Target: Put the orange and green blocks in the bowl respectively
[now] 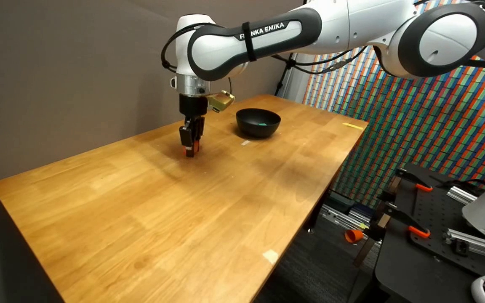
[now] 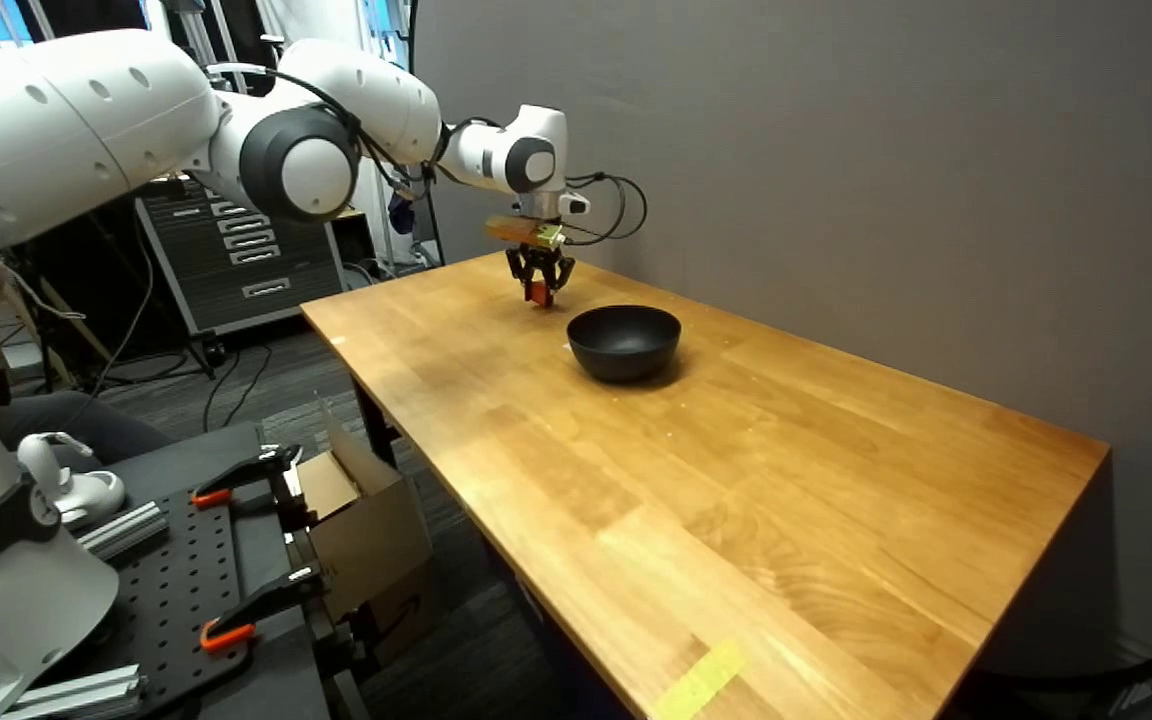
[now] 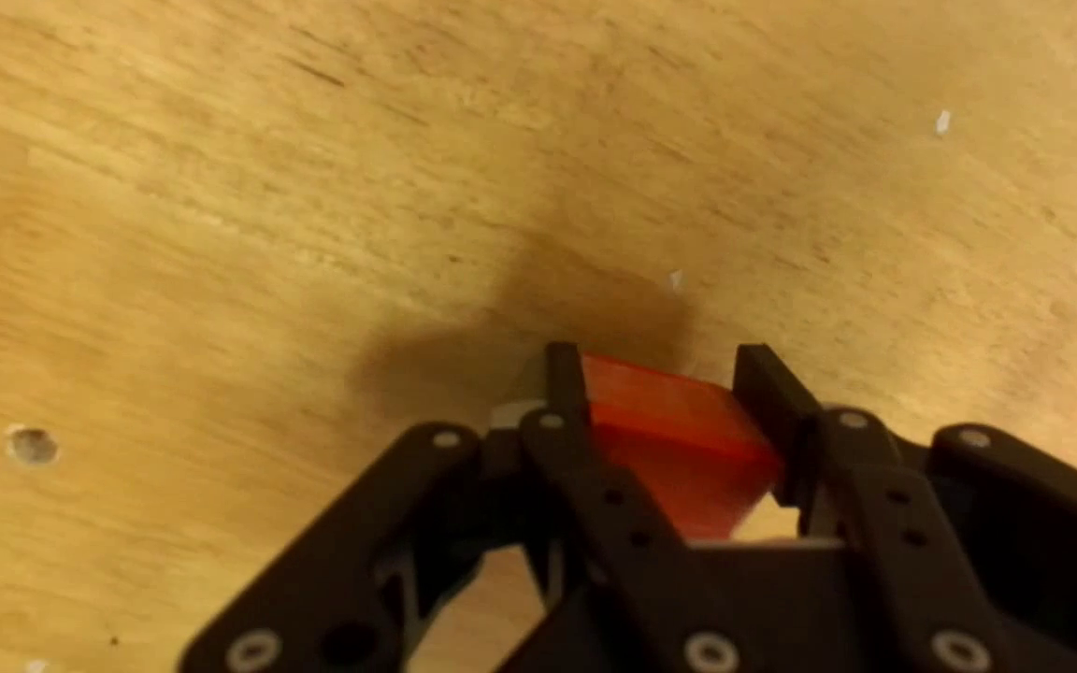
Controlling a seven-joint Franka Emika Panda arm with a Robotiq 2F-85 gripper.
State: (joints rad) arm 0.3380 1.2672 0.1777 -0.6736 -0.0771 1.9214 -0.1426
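Orange block (image 3: 688,449): the pincer (image 3: 660,374) is pinching it close to the counter (image 1: 162,202); in an exterior view, the bowl (image 1: 256,131) is standing apart, rightward and beyond.

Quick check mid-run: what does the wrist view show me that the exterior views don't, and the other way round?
Only the wrist view shows clearly both fingers meeting the orange block, and a round mark on the tabletop.

Only the exterior views show the black bowl and the white arm; in an exterior view, what is probably the green block shows inside the bowl.

Wrist and exterior views alike show the gripper, orange block and tabletop.
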